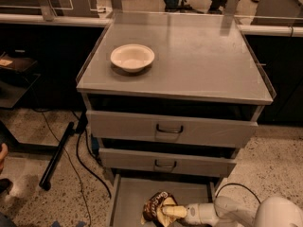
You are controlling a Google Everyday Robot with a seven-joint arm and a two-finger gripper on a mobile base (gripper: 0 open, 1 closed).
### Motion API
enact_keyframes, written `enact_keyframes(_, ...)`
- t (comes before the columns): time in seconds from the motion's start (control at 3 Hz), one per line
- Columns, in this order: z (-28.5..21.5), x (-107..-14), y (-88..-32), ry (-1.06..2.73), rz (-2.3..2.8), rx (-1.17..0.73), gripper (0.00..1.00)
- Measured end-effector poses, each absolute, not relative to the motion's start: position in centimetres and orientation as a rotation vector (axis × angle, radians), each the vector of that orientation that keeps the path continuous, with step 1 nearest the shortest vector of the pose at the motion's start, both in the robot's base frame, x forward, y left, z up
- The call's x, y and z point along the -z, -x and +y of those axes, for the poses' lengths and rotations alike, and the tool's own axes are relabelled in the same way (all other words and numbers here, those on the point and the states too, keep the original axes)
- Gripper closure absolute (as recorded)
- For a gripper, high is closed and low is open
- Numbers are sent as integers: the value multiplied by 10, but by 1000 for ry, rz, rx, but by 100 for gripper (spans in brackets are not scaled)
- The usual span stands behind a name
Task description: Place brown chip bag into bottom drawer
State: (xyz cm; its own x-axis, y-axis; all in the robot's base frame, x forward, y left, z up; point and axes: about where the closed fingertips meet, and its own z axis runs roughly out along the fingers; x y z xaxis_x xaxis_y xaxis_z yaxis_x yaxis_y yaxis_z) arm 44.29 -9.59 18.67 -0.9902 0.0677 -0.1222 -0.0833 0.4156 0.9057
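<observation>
The brown chip bag [154,205] lies in the open bottom drawer [128,197], near the middle of its floor at the lower edge of the camera view. My gripper [166,213] reaches in from the right on a white arm and sits right against the bag's right side, its pale fingers [171,212] touching or overlapping the bag. The two upper drawers [170,129] with handled fronts stand a little pulled out above it.
An off-white bowl [132,57] sits at the left of the grey cabinet top [199,60]. Black cables [80,160] and a dark bar [57,155] lie on the speckled floor to the left. My white arm base [279,214] fills the lower right corner.
</observation>
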Motion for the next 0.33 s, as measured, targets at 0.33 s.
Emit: enact_keyframes(0.33, -96, -187, -443, 14, 2523, -1627, 0)
